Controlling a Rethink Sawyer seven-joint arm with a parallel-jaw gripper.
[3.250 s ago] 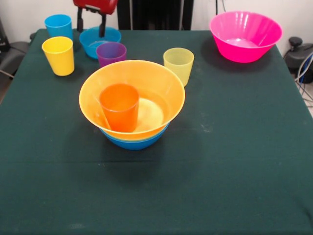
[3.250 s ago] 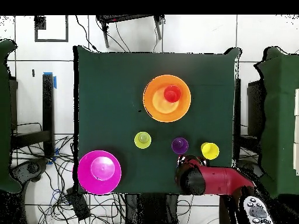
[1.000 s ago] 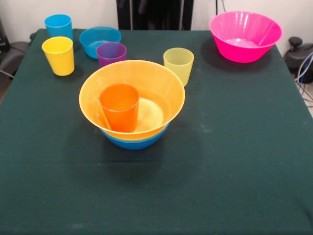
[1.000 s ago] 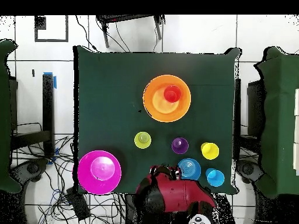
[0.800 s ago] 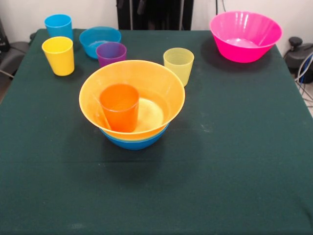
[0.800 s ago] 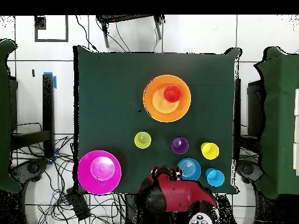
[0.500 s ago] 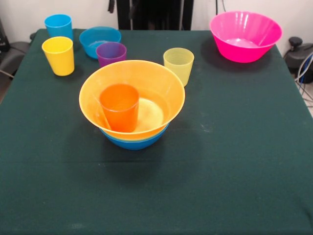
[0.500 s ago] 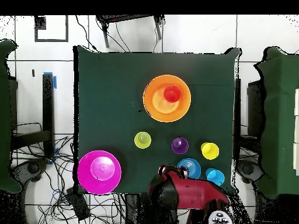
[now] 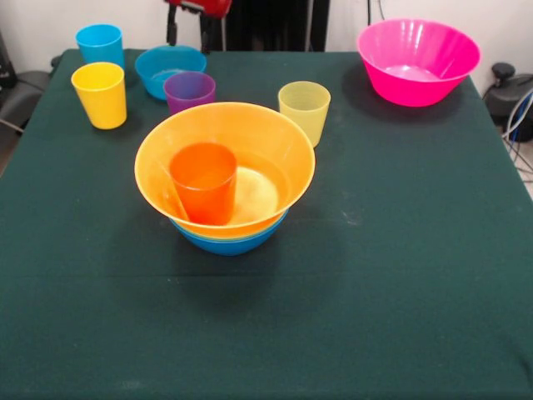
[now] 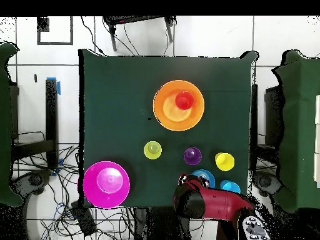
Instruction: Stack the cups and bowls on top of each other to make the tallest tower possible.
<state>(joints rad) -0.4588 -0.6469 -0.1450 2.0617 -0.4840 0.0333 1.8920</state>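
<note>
The tower stands mid-table: a medium blue bowl (image 9: 229, 242) as base, the large orange-yellow bowl (image 9: 250, 133) nested in it, and the orange cup (image 9: 203, 182) upright inside. On the table stand the blue cup (image 9: 100, 43), yellow cup (image 9: 100, 93), purple cup (image 9: 190, 90), pale yellow-green cup (image 9: 304, 110), small blue bowl (image 9: 171, 68) and pink bowl (image 9: 418, 60). No green bowl shows. My gripper (image 9: 187, 35) hangs open and empty at the table's far edge, just above the small blue bowl's far rim. In the overhead view the gripper (image 10: 187, 182) partly covers that bowl (image 10: 205, 177).
The green-clothed table (image 9: 400, 250) has free cloth in its front half and right middle. The red arm (image 10: 212, 203) reaches over the table's robot-side edge. The blue, yellow and purple cups stand near the small blue bowl. Cables and stands lie on the floor around the table.
The arm has swung across the table's robot-side edge. The gripper, out of the front view before, now shows above the small blue bowl. No cup or bowl has moved.
</note>
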